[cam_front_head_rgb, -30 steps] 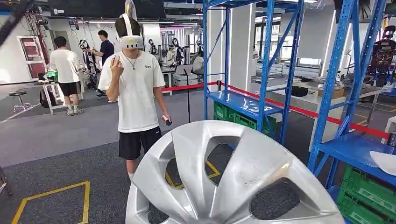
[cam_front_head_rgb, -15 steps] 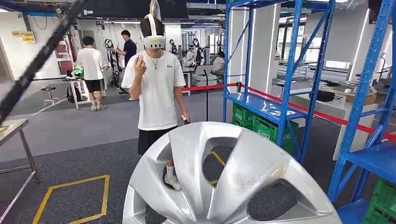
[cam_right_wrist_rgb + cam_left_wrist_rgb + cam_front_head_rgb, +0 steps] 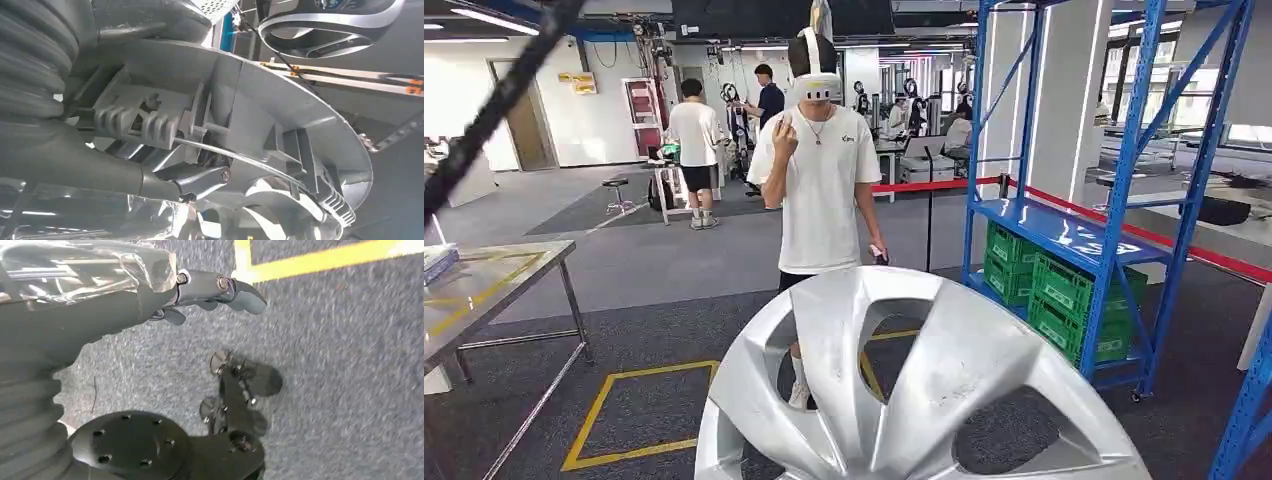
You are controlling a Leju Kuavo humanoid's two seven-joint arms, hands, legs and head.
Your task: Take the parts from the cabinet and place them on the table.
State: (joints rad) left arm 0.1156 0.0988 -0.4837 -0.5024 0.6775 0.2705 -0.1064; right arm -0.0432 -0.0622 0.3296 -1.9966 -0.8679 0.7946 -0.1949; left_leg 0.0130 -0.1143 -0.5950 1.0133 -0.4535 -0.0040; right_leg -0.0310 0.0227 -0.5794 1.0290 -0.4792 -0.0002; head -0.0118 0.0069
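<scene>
Silver wheel cover (image 3: pixel 924 390): largest item, held upright close to the head cam, low centre-right of the view; spoke openings show the carpet (image 3: pixel 624 330) and a person's legs behind. It sits in the air, clear of the steel table (image 3: pixel 494 285) at the left edge and of the blue rack (image 3: pixel 1114 200) on the right.

Right hand (image 3: pixel 165 150): clamped on the wheel cover's rim from the back side; thick thumb (image 3: pixel 195 181) pressed against the ribbed inner face, w/ a thin wire clip ring running just beside it. Dark fingers mostly hidden by the part, so how far they wrap cannot be told.

Left hand (image 3: pixel 200 292): holds nothing and touches nothing; hangs over grey carpet, w/ the fingers (image 3: pixel 240 290) stretched out and close to each other, near a yellow floor line (image 3: pixel 320 260).

Room: workshop floor in grey carpet w/ a yellow taped outline (image 3: pixel 639 415) between table and wheel cover. Person in white T-shirt (image 3: pixel 822 190) w/ a headset stands just behind the wheel cover, 1 hand raised to chest height, the other low holding a small dark controller. 2 more persons (image 3: pixel 694 150) stand at a bench well back, left of centre. Red barrier tape (image 3: pixel 944 184) runs across behind the rack.

Containers: green crates (image 3: pixel 1054 290) stacked on the rack's lowest level, under its blue shelf; contents cannot be told.
</scene>
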